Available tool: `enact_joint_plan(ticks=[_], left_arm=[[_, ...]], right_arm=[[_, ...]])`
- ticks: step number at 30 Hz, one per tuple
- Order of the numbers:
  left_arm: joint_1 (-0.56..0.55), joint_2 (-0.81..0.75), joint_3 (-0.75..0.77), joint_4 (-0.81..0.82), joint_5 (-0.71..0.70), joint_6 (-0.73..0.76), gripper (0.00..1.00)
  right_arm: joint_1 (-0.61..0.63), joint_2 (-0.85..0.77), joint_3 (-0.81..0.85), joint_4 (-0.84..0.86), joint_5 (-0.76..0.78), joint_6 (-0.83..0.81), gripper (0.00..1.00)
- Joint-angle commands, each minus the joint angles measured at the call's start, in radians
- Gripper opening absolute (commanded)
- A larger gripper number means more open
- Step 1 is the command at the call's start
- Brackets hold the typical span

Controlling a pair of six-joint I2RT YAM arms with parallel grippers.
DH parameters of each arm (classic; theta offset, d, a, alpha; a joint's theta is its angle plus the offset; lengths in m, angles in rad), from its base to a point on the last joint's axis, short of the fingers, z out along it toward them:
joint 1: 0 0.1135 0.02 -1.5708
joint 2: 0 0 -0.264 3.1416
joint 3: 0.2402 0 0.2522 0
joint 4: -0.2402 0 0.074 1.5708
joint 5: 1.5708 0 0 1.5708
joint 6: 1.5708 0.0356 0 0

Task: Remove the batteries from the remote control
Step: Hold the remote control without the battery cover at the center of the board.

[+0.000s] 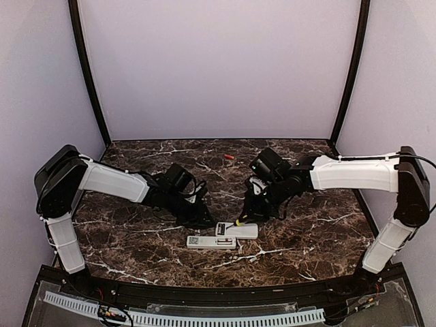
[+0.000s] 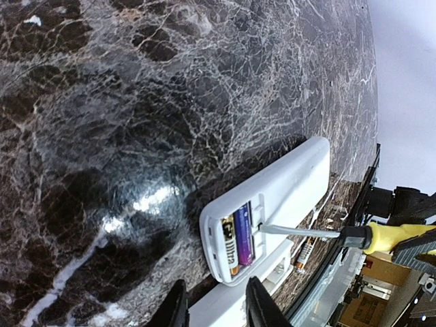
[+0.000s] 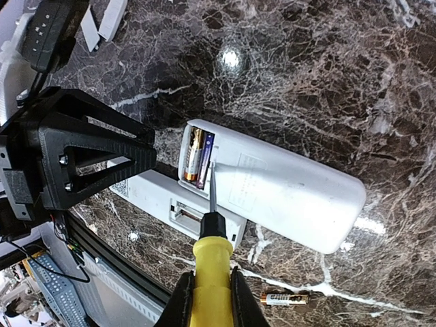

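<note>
A white plastic remote control (image 3: pixel 293 197), a rounded slab, lies face down on the dark, white-veined marble bench (image 1: pixel 306 231). In the overhead view its long axis runs left to right. The open battery bay is at the end toward the left arm. Two slim cylindrical batteries (image 3: pixel 197 155) sit side by side in that bay, one gold and black, the other purple. Their long axes run across the width of the remote.

The right gripper (image 3: pixel 211 291) has its jaws closed on a screwdriver with a yellow plastic handle (image 3: pixel 210 262). The thin steel shaft reaches to the bay's rim, and its tip is just beside the purple cell.

A second white remote (image 3: pixel 163 197) lies alongside, on the side nearer the arm bases and touching the first. Its own rectangular bay is open.

The left gripper (image 2: pixel 216 308) is at the bay end of the two remotes, with its black jaws partly apart over the edge of the second remote. I cannot tell whether they pinch it.

A loose gold-and-dark cell (image 3: pixel 286 298) lies flat on the bench near the first remote. A small reddish cell (image 1: pixel 229 157) lies well apart from them, toward the back wall. Two flat white cover plates (image 3: pixel 102 20) rest on the bench beyond the left gripper.
</note>
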Motion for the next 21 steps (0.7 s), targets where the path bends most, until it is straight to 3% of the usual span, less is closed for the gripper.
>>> enact_joint_plan(ticks=[1, 14, 21], left_arm=[[-0.003, -0.011, -0.022, 0.053, 0.037, -0.049, 0.29], [-0.008, 0.069, 0.012, 0.053, 0.078, 0.000, 0.22], [-0.021, 0.094, 0.027, 0.037, 0.069, 0.026, 0.18]], right_arm=[[0.023, 0.044, 0.072, -0.057, 0.009, 0.063, 0.00], [0.061, 0.147, 0.230, -0.202, 0.056, 0.108, 0.00], [0.090, 0.230, 0.354, -0.364, 0.149, 0.106, 0.00]])
